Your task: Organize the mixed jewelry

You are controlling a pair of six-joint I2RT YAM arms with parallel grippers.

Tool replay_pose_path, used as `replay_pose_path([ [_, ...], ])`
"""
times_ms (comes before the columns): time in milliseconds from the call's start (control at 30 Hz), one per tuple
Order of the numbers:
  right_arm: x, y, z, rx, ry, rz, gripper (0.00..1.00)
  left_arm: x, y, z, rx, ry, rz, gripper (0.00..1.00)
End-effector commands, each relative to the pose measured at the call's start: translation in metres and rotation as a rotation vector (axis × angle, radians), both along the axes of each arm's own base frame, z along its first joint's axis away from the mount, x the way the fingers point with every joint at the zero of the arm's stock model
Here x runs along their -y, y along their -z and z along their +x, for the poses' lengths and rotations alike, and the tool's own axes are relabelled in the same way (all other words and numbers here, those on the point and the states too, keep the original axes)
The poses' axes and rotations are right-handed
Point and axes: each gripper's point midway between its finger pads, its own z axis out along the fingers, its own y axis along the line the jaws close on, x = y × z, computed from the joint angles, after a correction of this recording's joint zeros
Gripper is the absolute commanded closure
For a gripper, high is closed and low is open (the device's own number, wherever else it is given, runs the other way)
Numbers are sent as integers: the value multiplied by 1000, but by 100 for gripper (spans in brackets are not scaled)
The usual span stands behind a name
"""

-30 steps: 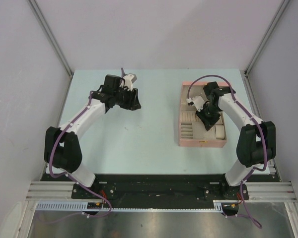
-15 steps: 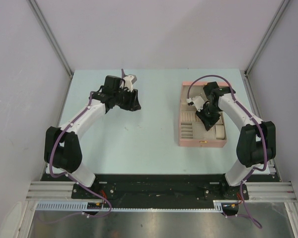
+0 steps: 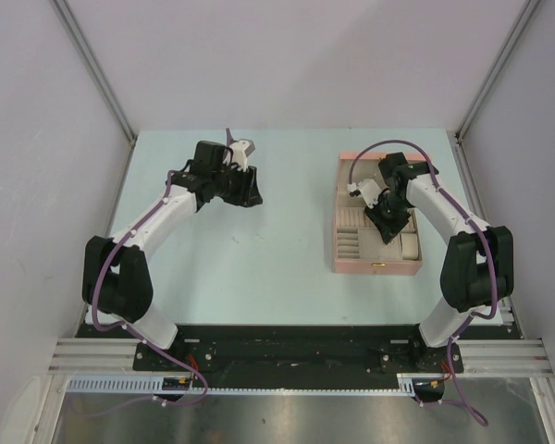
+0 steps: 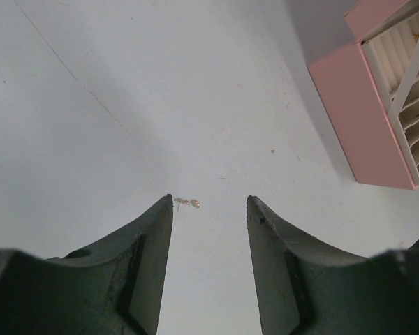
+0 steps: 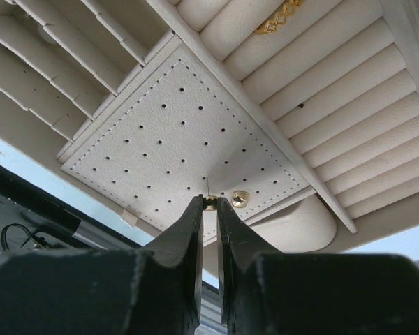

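My left gripper (image 4: 210, 199) hangs open over the pale table, nothing between its fingers. A tiny pinkish-gold piece of the mixed jewelry (image 4: 187, 203) lies on the table just past its left fingertip. My right gripper (image 5: 209, 200) is shut on a small gold stud earring (image 5: 209, 204), whose thin pin points at the perforated cream pad (image 5: 167, 132) inside the pink box (image 3: 377, 266). A second gold stud (image 5: 241, 198) sits on that pad beside my fingertips. From above, the left gripper (image 3: 249, 197) is far left of the box and the right gripper (image 3: 386, 227) is over its tray.
The pink box (image 4: 363, 118) stands open with cream slots (image 5: 49, 42) and ring rolls (image 5: 335, 105); a gold chain (image 5: 279, 15) rests in the rolls. A tiny reddish speck (image 4: 273, 150) lies on the table between my left gripper and the box.
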Motion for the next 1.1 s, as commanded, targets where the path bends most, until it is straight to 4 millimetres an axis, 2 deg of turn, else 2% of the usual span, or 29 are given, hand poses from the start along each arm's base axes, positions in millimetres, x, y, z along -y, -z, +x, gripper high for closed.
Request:
replay_pose_path([
  [0, -6, -3, -2, -7, -6, 19, 100, 3, -13, -1, 49, 25, -14, 48],
  [1067, 2, -4, -1, 1, 10, -3, 100, 5, -13, -4, 44, 35, -28, 48],
])
